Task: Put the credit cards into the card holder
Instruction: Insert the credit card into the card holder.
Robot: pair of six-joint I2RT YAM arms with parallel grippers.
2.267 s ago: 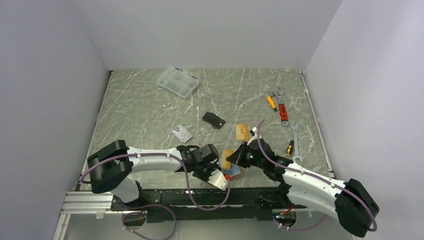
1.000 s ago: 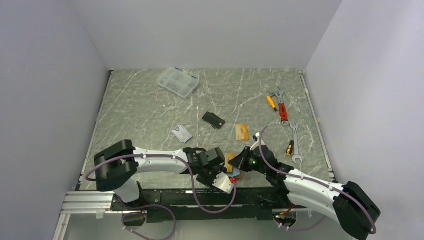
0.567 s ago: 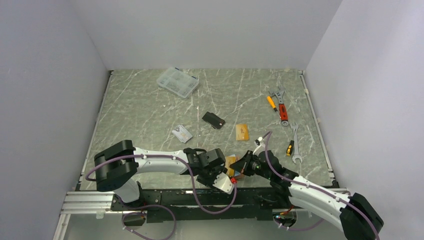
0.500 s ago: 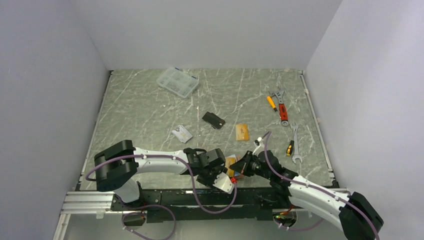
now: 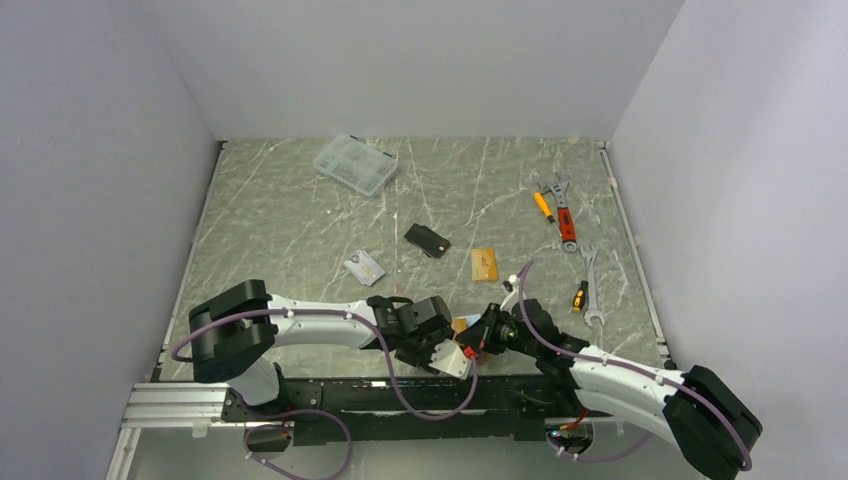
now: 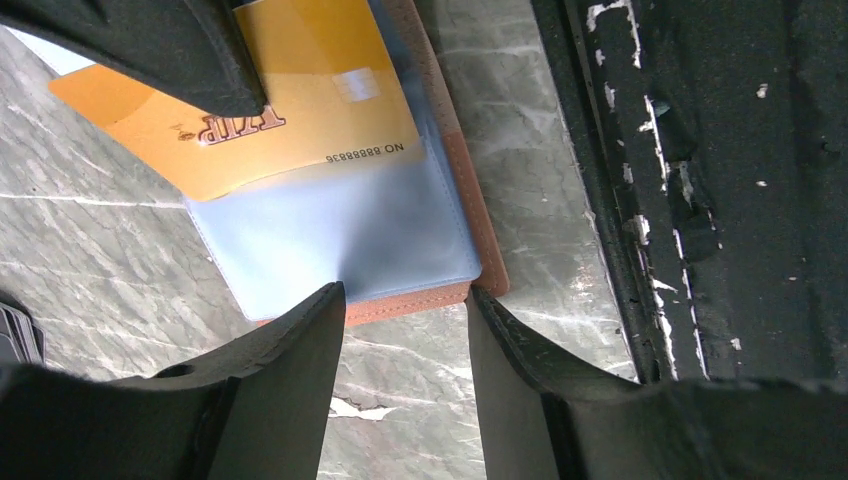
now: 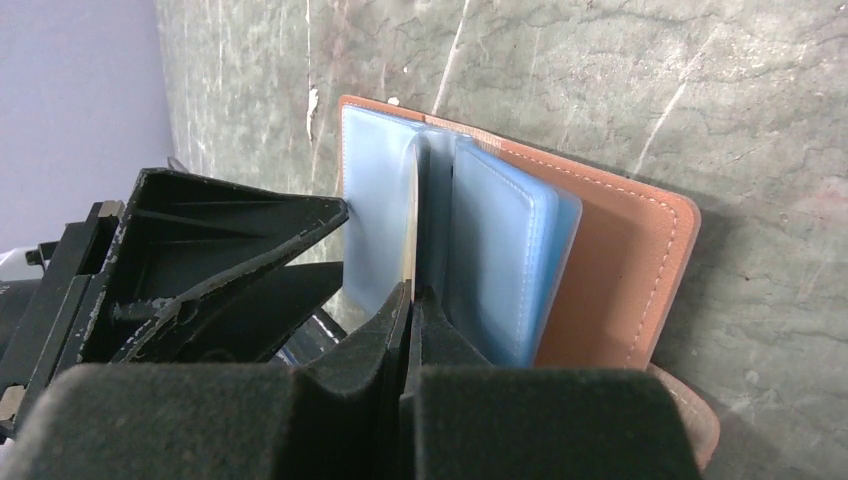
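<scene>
The card holder (image 6: 482, 235) lies open at the table's near edge, showing brown leather (image 7: 620, 270) and clear blue sleeves (image 7: 500, 260). My right gripper (image 7: 410, 295) is shut on an orange-gold credit card (image 6: 270, 110), whose lower edge sits inside a blue sleeve. My left gripper (image 6: 405, 305) is open, with its fingertips (image 6: 310, 330) at the holder's left edge. In the top view both grippers, right (image 5: 483, 330) and left (image 5: 452, 352), meet over the holder. A second orange-gold card (image 5: 484, 263), a black card (image 5: 427, 240) and a silver-grey card (image 5: 364, 266) lie on the table.
A clear compartment box (image 5: 355, 164) sits at the back left. Wrenches and screwdrivers (image 5: 565, 222) lie at the right. The black frame rail (image 6: 700, 200) runs just beside the holder at the table's near edge.
My right gripper has brought the orange-gold card down and toward the near edge, into the open holder. My left gripper has shifted slightly right at the holder's left edge.
</scene>
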